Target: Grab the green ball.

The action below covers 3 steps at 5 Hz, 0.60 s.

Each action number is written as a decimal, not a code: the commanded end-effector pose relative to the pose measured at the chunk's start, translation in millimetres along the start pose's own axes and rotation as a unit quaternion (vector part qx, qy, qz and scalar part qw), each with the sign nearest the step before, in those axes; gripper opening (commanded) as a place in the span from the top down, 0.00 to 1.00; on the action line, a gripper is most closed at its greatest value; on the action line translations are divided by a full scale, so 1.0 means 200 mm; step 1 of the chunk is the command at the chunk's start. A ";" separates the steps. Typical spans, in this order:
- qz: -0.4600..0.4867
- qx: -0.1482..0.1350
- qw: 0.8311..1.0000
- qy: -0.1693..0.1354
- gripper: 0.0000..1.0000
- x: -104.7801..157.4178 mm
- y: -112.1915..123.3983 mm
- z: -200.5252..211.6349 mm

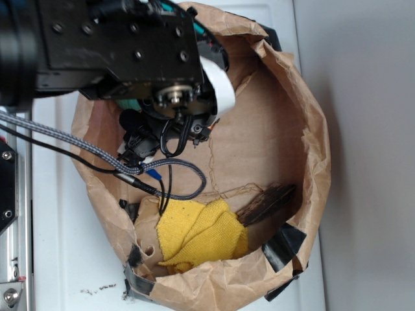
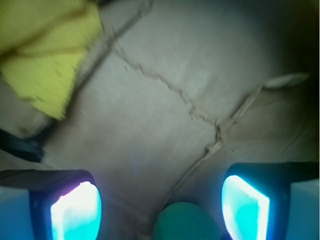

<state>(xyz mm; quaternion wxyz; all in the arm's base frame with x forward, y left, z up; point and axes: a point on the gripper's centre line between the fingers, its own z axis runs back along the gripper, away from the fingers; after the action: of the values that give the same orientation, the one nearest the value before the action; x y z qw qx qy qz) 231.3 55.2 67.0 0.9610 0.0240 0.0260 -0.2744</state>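
Pincer spread wide, glowing cyan fingers apart, grasping nothing. Between them, nearer the right finger and touching neither, at the wrist view's bottom edge: green ball, round, so no long axis or pointing direction to tell. Beneath, creased brown paper bag floor. Farther off, crumpled yellow cloth by the bag wall, dark bark-like strip beside it. Ball hidden under the arm in the exterior view.
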 end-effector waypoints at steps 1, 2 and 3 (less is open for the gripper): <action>0.010 0.005 1.000 0.003 0.00 -0.11 0.09 0.00; 0.023 0.007 1.000 0.017 0.00 -0.17 0.13 -0.01; 0.056 0.026 0.998 0.026 0.00 -0.21 0.19 0.00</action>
<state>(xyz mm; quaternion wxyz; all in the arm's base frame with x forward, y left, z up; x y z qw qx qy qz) 210.7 96.9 60.2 0.9683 0.0412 0.0601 -0.2387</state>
